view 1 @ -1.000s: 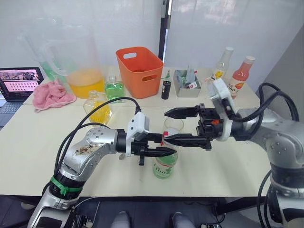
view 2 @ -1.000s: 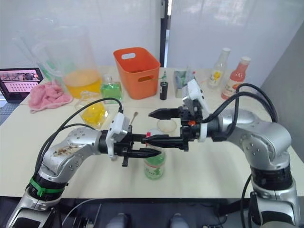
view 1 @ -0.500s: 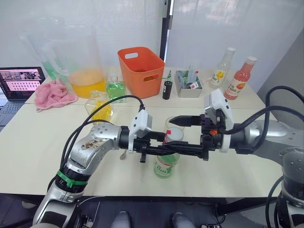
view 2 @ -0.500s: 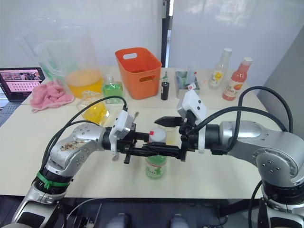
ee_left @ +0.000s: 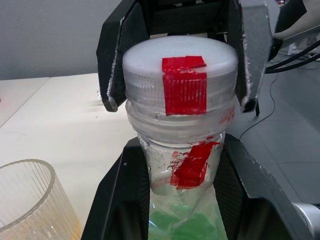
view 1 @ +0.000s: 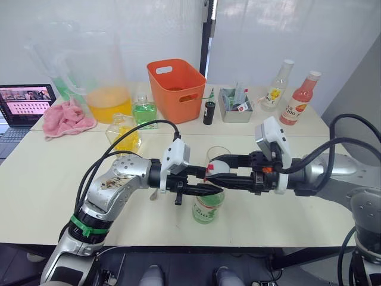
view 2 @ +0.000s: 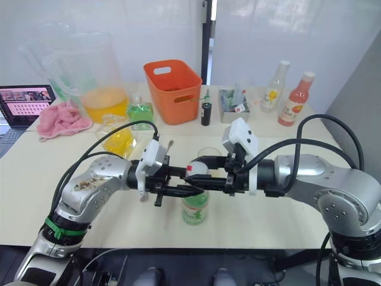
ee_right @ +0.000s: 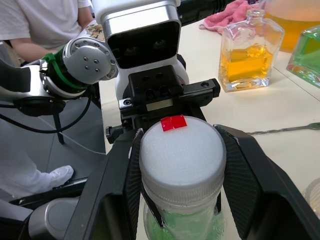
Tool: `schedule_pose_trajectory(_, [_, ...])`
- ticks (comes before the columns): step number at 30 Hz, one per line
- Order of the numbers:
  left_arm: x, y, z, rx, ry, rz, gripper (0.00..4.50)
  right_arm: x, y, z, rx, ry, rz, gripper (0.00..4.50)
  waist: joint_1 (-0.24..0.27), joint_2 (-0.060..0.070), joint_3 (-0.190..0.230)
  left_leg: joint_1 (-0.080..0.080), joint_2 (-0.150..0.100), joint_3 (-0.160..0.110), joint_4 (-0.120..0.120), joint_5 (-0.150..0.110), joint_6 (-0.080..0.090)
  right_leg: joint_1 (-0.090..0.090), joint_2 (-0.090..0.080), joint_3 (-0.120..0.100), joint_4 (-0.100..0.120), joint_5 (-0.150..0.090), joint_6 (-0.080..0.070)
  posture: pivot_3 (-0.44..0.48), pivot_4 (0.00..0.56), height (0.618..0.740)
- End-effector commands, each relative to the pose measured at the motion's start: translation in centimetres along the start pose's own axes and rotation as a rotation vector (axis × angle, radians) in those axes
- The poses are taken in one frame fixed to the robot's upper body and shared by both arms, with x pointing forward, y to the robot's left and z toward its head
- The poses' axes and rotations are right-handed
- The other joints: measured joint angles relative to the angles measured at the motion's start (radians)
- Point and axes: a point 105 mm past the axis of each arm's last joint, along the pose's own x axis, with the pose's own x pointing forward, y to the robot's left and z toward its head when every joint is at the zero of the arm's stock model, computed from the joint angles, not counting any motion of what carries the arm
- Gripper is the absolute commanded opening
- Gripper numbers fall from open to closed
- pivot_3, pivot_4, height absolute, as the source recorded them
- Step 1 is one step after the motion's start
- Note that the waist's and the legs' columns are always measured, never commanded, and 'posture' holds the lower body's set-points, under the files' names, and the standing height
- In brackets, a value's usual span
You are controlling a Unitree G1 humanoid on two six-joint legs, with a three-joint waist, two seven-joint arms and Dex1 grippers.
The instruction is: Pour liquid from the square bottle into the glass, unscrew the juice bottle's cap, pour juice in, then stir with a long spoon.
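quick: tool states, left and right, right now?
Left tool: shut on the juice bottle, fingers clamped at its neck just below the cap.
Right tool: fingers around the white cap, one on each side; contact cannot be told.

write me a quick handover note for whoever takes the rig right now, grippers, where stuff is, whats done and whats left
Left gripper: shut on the juice bottle at its neck, near the table's front edge.
Right gripper: fingers either side of the white cap; contact unclear.
Glass: just behind the bottle.
Square bottle: farther back to the left, amber liquid inside.
Long spoon: lying flat on the table.
Done: cap lined up.
Left: unscrew, pour juice, stir.
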Motion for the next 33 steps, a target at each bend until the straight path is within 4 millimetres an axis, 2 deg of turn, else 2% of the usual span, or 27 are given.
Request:
schedule_pose_trajectory(1, [-0.3,-0.2,-0.9,-0.023,0.044,0.029,1.23,0.5,0.5,-0.2,-0.074,0.043,0.131,1.71,-0.002,0.0,0.0,0.0,0.0,0.0,0.0,0.0,0.0,0.0,0.0,0.0,0.0,0.0,0.0,0.0,0.15,0.738])
schedule_pose_trajectory(6, [-0.7,-0.5,-1.0,-0.024,0.053,0.05,1.23,0.8,-0.1,-0.7,-0.177,0.098,0.276,1.71,-0.005,0.0,0.0,0.001,0.0,0.0,0.0,0.0,0.0,0.0,0.0,0.0,0.0,0.0,0.0,0.0,0.15,0.738])
schedule_pose_trajectory(11, [-0.9,-0.5,-1.0,-0.019,0.057,0.079,1.23,1.0,-1.2,-0.2,-0.267,0.113,0.382,1.71,-0.007,0.0,0.0,0.001,0.0,0.0,0.0,0.0,0.0,0.0,0.0,0.0,0.001,0.0,0.0,0.0,0.15,0.738])
schedule_pose_trajectory(17, [-0.9,-0.9,-1.1,-0.023,0.055,0.088,1.23,1.0,-2.3,0.4,-0.308,0.118,0.432,1.7,-0.005,0.0,0.0,0.001,0.0,0.0,0.0,0.0,0.0,0.0,0.001,0.0,0.001,0.001,0.002,0.0,0.15,0.738])
schedule_pose_trajectory(20, [-0.8,-0.9,-1.1,-0.024,0.055,0.091,1.23,0.9,-2.6,1.6,-0.307,0.081,0.431,1.7,-0.005,0.0,0.0,0.001,0.0,0.0,0.0,0.0,0.0,0.0,0.001,0.0,0.001,0.002,0.003,0.0,0.15,0.738])
schedule_pose_trajectory(23, [-0.8,-1.0,-1.2,-0.026,0.054,0.09,1.23,0.2,-2.8,3.7,-0.291,0.016,0.414,1.7,-0.005,0.0,0.0,0.001,0.0,0.0,0.0,0.0,0.0,-0.001,0.001,0.0,0.001,0.002,0.003,0.0,0.15,0.738])
schedule_pose_trajectory(27, [-0.7,-0.8,-1.2,-0.017,0.057,0.088,1.23,-1.9,-4.3,6.0,-0.254,-0.072,0.289,1.68,-0.002,0.0,0.0,0.0,0.0,0.0,0.0,0.0,0.0,-0.001,0.0,0.0,0.001,0.002,0.002,0.0,0.15,0.738])
schedule_pose_trajectory(33, [-0.5,-0.8,-1.3,-0.018,0.052,0.075,1.23,-7.1,-8.9,5.4,-0.193,-0.097,-0.029,1.6,0.002,-0.001,0.0,0.0,0.0,0.0,0.0,0.0,0.0,-0.001,0.0,0.0,0.0,0.002,0.001,0.0,0.15,0.738])
